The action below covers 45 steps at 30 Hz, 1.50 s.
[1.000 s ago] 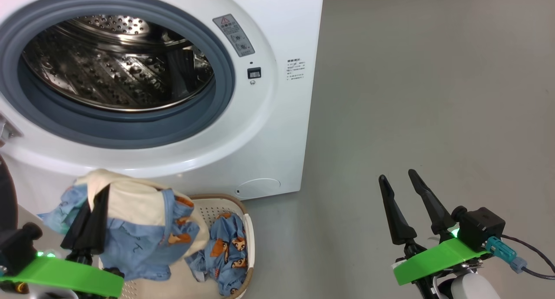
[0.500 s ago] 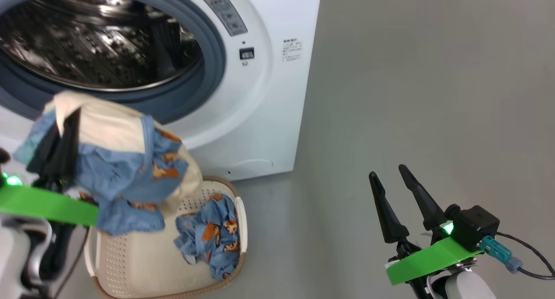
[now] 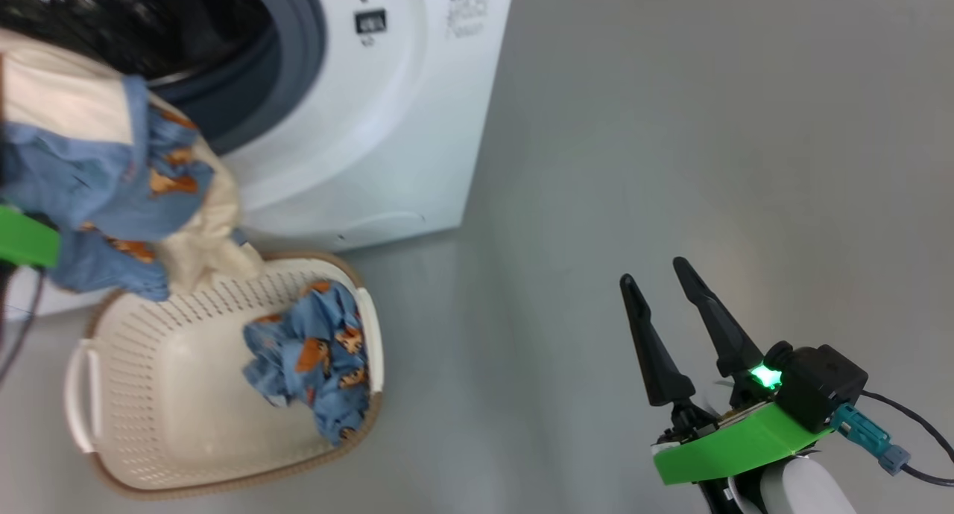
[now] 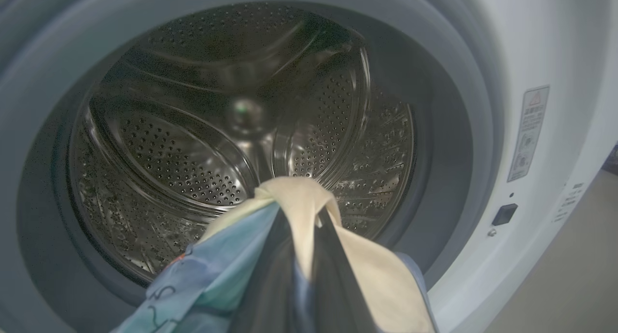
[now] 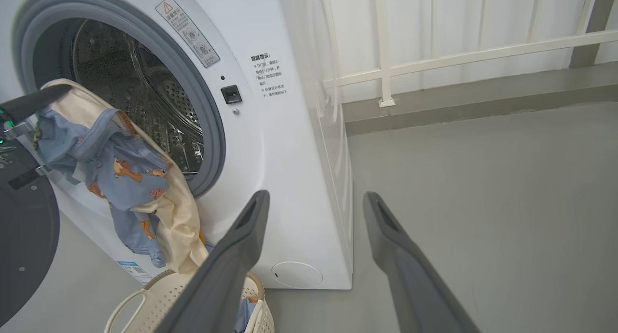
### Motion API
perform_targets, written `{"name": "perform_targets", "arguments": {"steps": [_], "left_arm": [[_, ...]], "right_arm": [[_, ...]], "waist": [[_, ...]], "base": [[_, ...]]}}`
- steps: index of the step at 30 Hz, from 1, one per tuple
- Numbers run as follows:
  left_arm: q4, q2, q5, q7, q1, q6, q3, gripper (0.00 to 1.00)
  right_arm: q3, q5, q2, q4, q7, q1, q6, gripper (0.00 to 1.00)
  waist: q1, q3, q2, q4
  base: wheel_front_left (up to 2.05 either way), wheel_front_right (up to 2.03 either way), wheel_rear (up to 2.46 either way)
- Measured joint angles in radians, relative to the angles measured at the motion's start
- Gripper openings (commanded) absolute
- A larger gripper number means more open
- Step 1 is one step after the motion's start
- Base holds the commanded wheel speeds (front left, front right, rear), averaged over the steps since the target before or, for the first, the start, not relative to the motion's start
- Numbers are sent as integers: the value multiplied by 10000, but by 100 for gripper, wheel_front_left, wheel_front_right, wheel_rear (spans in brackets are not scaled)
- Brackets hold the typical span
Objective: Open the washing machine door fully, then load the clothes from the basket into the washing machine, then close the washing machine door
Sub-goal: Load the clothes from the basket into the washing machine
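Note:
The washing machine (image 3: 387,127) stands with its steel drum (image 4: 193,145) exposed. Its black door (image 5: 24,246) hangs swung out at the left of the right wrist view. My left gripper (image 4: 303,222) is shut on a bundle of the clothes (image 3: 112,179), blue printed fabric with a beige piece, held in front of the lower rim of the opening. The bundle's beige tail hangs down to the basket (image 3: 149,477). One blue printed garment (image 3: 313,357) lies in the basket's right end. My right gripper (image 3: 653,271) is open and holds nothing, over the floor to the right.
Grey floor (image 3: 671,127) stretches right of the machine. A white railing (image 5: 386,48) runs along the wall behind it. The basket (image 5: 159,294) sits on the floor right under the machine's front.
The head camera has swung, shifting the whole picture. My left gripper has carried the bundle from above the basket to the drum opening's lower rim. The right gripper has stayed put.

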Motion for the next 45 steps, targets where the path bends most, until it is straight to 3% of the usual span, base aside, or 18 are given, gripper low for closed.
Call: {"name": "perform_targets", "arguments": {"steps": [11,22,27,34,35,36,37,45], "left_arm": [[1081,995,-228,42,-1849,-75,-924,0],[1597,2013,-732,-38,-3288,-75,-1225,0],[1569,2153,-696,-98,-4061,-75,-1198,0],[1066,2065,-370,-219,-4491,-75,-351,0],[1156,2036,-349,-224,-4482,-75,-372,4],[1273,1998,-351,-224,-4439,-75,-445,47],[1396,1962,-351,-205,-4383,-75,-562,100],[1962,1743,-564,196,-4205,-75,-1191,100]], "right_arm": [[479,351,8,-849,0,7,0,100],[995,598,35,-1298,0,42,0,100],[1135,602,46,-1469,0,182,0,100],[1170,610,61,-1503,0,262,0,100],[1183,610,61,-1503,0,259,0,100],[1206,612,63,-1499,0,257,0,100],[1231,612,63,-1490,0,250,0,100],[1227,608,79,-1381,0,204,0,100]], "waist": [[0,1612,0,-724],[0,2750,0,-1695],[0,3102,0,-2067],[0,3433,0,-2286],[0,3451,0,-2287],[0,3454,0,-2276],[0,3447,0,-2255],[0,3280,0,-2029]], "base": [[0,0,0],[0,0,0],[0,0,0],[0,0,0],[0,0,0],[0,0,0],[0,0,0],[0,0,0]]}}
